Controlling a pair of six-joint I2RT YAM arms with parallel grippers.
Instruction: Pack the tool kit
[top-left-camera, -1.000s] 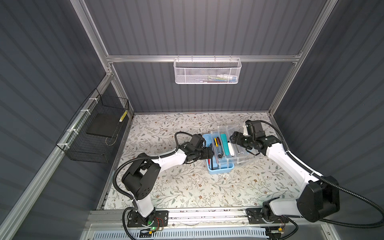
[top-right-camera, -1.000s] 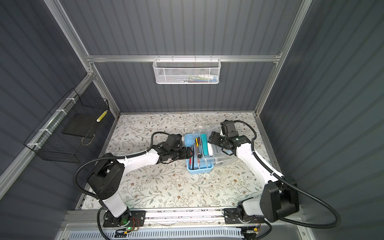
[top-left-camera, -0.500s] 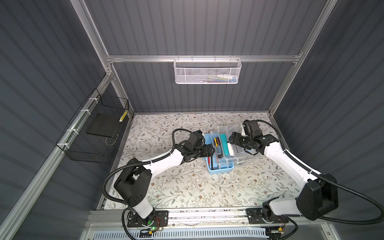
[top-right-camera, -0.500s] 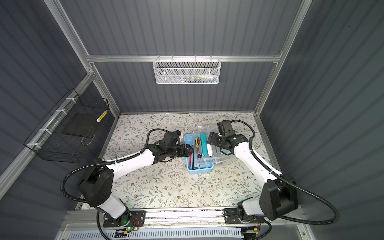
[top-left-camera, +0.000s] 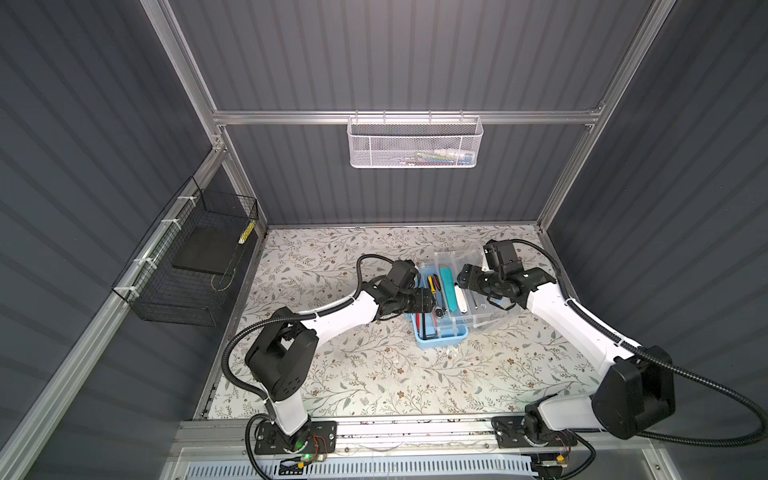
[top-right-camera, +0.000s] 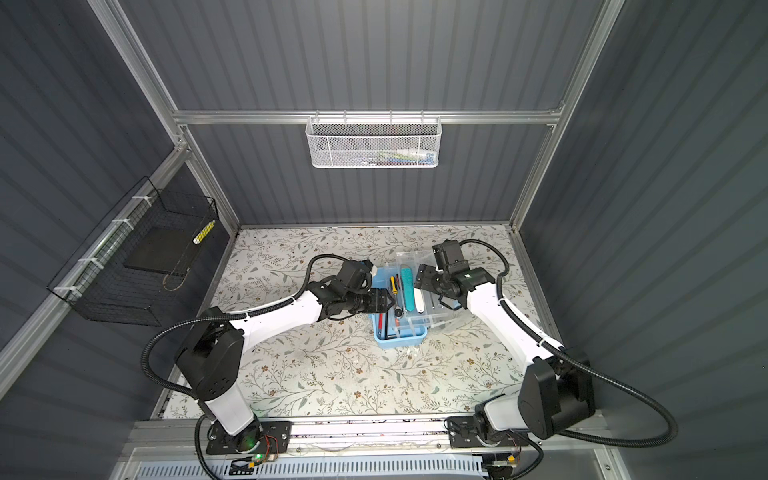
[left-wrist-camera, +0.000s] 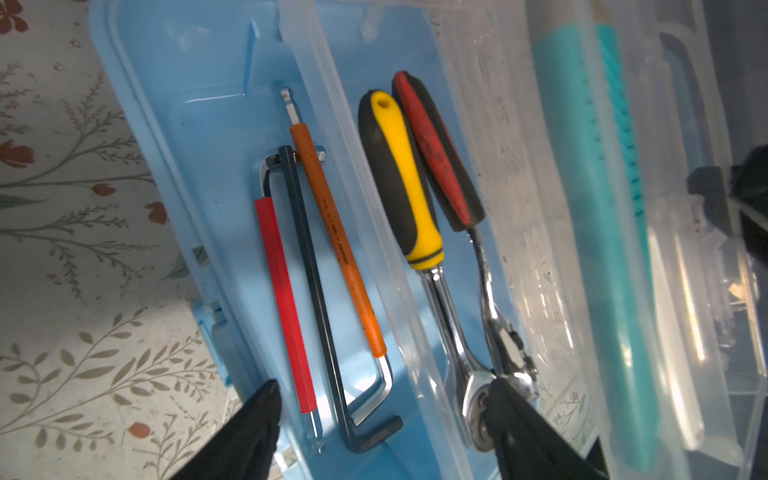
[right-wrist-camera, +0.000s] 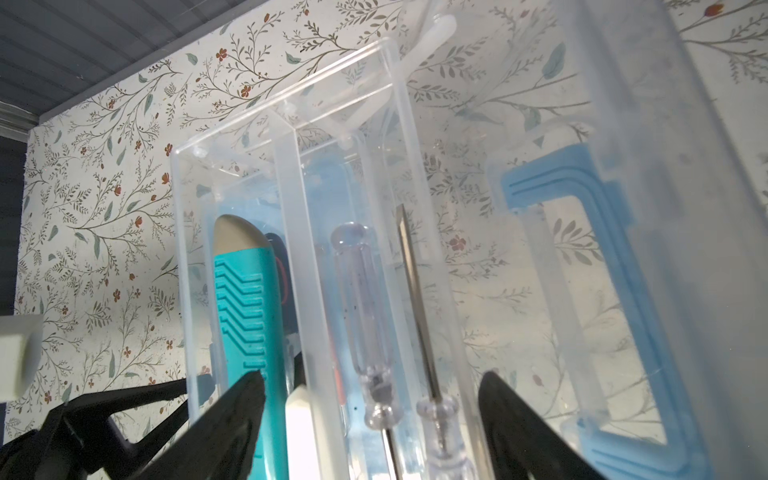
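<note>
The tool kit (top-left-camera: 441, 338), a small rectangular light-blue plastic box, sits open on the floral-patterned table (top-left-camera: 374, 374), roughly mid-table and between my two arms. Its translucent clear lid (top-left-camera: 496, 309) is swung out toward my right side.

My left gripper (top-left-camera: 431, 300) hangs over the kit's left half with the jaws well apart and nothing between them held. In my left wrist view, one fingertip (left-wrist-camera: 262, 411) is at the kit's blue rim and the other is over the chrome head of a ratchet. Between them, on the blue floor, lie a red-sleeved hex key (left-wrist-camera: 286, 299), a plain black hex key (left-wrist-camera: 316, 291) and an orange-sleeved hex key (left-wrist-camera: 345, 249). Past a clear divider are a yellow-and-black-handled ratchet (left-wrist-camera: 403, 187) and a red-and-black-handled ratchet (left-wrist-camera: 440, 158), side by side and touching.

My right gripper (top-left-camera: 463, 279) is over the kit's right half, also spread wide and clamping nothing I can see. Its fingers straddle a clear plastic tray (right-wrist-camera: 286, 174); whether the pads touch the tray walls I cannot tell. That tray holds a teal ribbed utility knife (right-wrist-camera: 245, 299) and a clear-handled screwdriver (right-wrist-camera: 365, 316).

Farther off, a black wire basket (top-left-camera: 187, 266) hangs on the left wall. A white mesh basket (top-left-camera: 415, 145) hangs from the rail on the back wall.
</note>
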